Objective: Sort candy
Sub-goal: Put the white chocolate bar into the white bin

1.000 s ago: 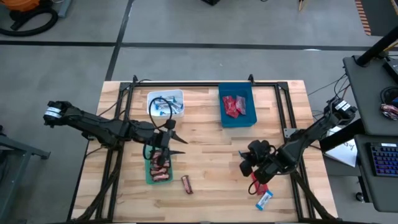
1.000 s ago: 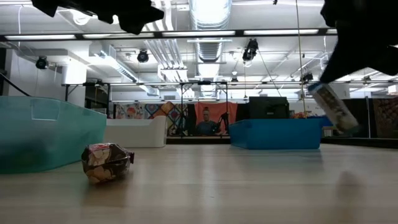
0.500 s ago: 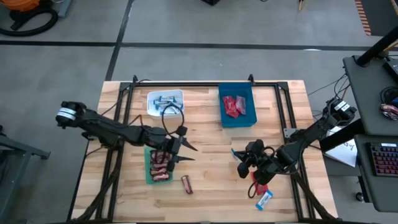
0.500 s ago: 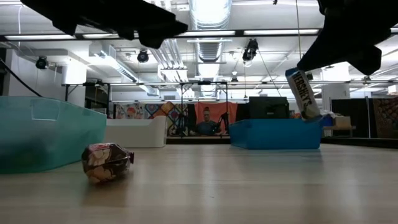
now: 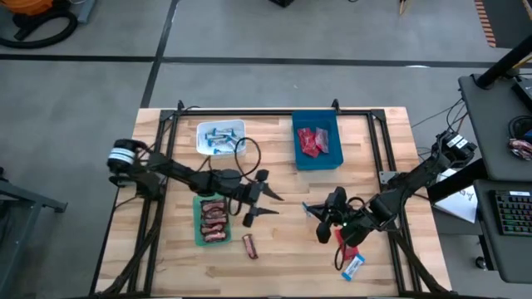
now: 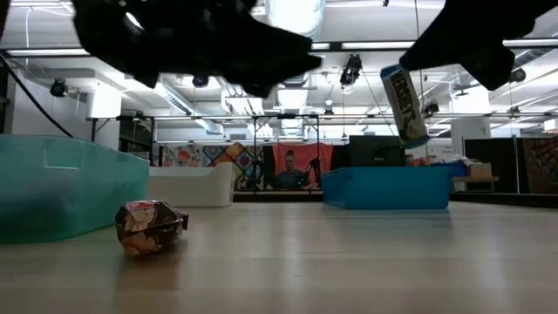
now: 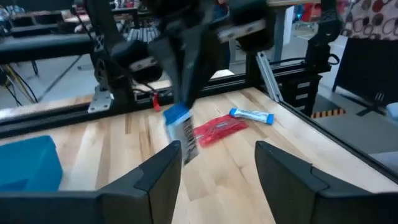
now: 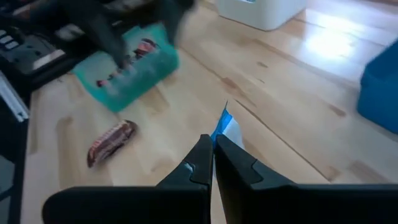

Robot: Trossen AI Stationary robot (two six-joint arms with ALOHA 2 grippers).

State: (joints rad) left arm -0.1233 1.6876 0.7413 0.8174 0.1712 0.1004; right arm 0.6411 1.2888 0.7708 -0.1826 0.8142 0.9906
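High view: right gripper (image 5: 313, 215) pinches a blue-and-white bar (image 5: 309, 208) above mid-counter; white bin (image 5: 221, 138) lies toward the far-left corner, nearer the left arm. Left gripper (image 5: 268, 204) partly open, empty, facing it.
Low view: bar (image 6: 405, 106) hangs upright, clear of the counter (image 6: 349, 262).
Left wrist view: bar (image 7: 184, 132) directly ahead between the fingers' line.

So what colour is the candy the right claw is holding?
Blue and white, clearest in the left wrist view.

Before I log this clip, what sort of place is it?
Probably a robotics lab or workshop: a wooden table on a bare concrete floor, a keyboard desk beside it, and exposed ceiling ducts in the hall behind.
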